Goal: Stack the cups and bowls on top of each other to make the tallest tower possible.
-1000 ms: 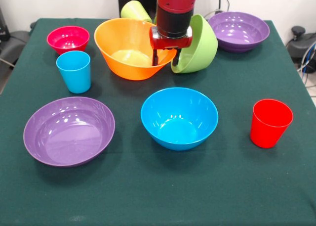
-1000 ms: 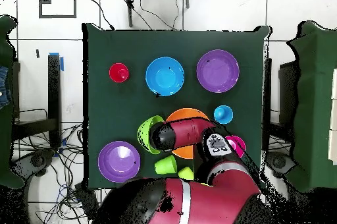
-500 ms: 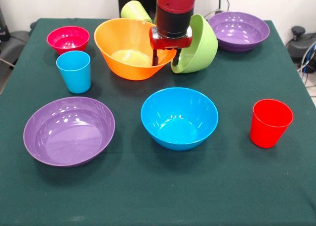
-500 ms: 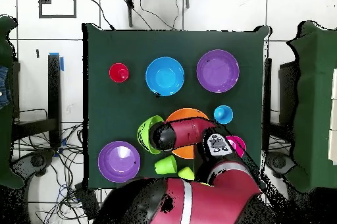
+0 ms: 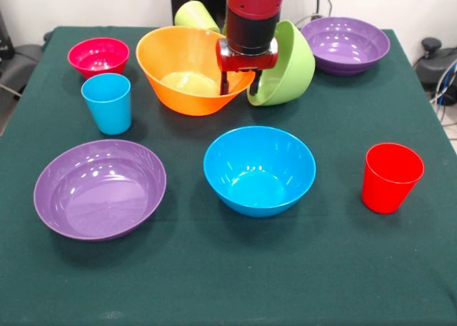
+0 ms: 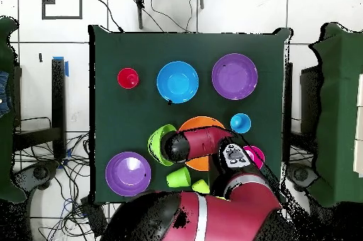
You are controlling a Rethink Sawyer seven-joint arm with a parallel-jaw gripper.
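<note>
Nothing has visibly changed across the last second: the pincer [image 5: 238,88] sits in the upper middle of the front view, exactly where it was 1 s and 0.5 s ago, and every cup and bowl keeps its place. Its 2 dark tips straddle the spot where the orange bowl [image 5: 187,69] and the tilted green bowl [image 5: 289,63] meet, 1 tip inside the orange bowl, the other against the green bowl's rim; the tips stand apart, so it reads as open rather than clamped on anything.

For the task this looks like a pause at a grasp, not progress: no tower exists yet. The blue bowl [image 5: 258,169] sits alone at centre, a purple bowl [image 5: 100,188] at lower left, the second purple bowl [image 5: 345,45] at upper right, the small red bowl [image 5: 98,56] at upper left. The sky blue cup [image 5: 107,103] stands left, the red cup [image 5: 390,176] right, a yellow-green cup [image 5: 194,16] lies behind the orange bowl
</note>
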